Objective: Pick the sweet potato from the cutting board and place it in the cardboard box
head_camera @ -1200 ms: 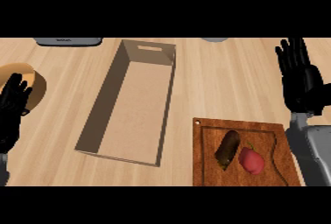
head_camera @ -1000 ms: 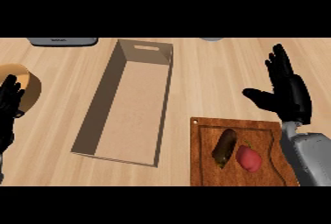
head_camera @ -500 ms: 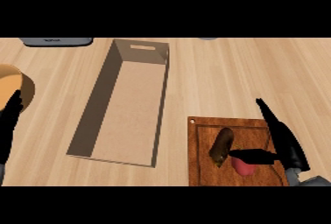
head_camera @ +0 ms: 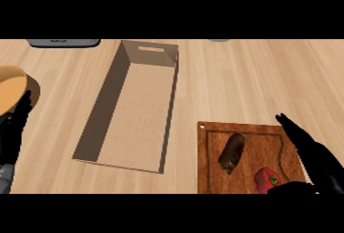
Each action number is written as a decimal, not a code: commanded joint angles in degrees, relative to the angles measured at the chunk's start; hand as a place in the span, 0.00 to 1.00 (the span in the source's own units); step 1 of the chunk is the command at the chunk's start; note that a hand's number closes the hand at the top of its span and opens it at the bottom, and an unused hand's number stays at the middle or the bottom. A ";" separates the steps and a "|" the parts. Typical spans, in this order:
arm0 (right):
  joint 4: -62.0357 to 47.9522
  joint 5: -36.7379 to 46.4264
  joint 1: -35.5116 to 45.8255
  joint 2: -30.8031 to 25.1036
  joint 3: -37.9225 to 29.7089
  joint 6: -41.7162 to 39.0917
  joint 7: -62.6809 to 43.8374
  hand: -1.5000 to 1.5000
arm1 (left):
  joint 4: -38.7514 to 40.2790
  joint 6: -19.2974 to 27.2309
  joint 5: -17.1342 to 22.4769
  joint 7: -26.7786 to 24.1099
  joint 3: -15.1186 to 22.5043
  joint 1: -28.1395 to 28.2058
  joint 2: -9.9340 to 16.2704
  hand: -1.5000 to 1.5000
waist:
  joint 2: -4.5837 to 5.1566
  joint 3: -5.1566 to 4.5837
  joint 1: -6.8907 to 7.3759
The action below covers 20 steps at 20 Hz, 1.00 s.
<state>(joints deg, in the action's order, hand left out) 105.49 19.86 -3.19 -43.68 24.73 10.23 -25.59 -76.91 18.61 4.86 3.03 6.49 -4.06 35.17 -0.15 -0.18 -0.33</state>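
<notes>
A dark brown sweet potato point(head_camera: 232, 153) lies on the wooden cutting board point(head_camera: 214, 176) at the lower right. My right hand point(head_camera: 313, 157) is over the board's right side, fingers straight and pointing up the view, thumb reaching towards a red pepper point(head_camera: 266, 178). It is open and a little right of the sweet potato, not touching it. The long cardboard box point(head_camera: 133, 109) lies open to the left of the board. My left hand point(head_camera: 13, 132) rests open at the left edge.
A tan bowl point(head_camera: 13, 90) sits at the left edge, just above my left hand. A dark grey object point(head_camera: 63, 42) and a small grey one point(head_camera: 220, 40) lie at the counter's far edge.
My right hand has come down from the upper right onto the board's right side and lowered beside the pepper. The view has shifted slightly. My left hand has barely moved.
</notes>
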 commanded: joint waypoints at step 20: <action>-21.06 -11.03 30.80 10.94 8.65 -42.89 -33.74 0.00 | 3.15 -0.93 -4.08 -0.48 -1.28 -2.77 -3.41 0.50 | 0.34 0.16 1.30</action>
<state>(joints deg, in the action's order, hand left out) 91.06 9.44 23.38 -34.71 33.83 -26.31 -55.12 -74.13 17.53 1.73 2.52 5.86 -6.57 31.87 0.18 -0.06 1.07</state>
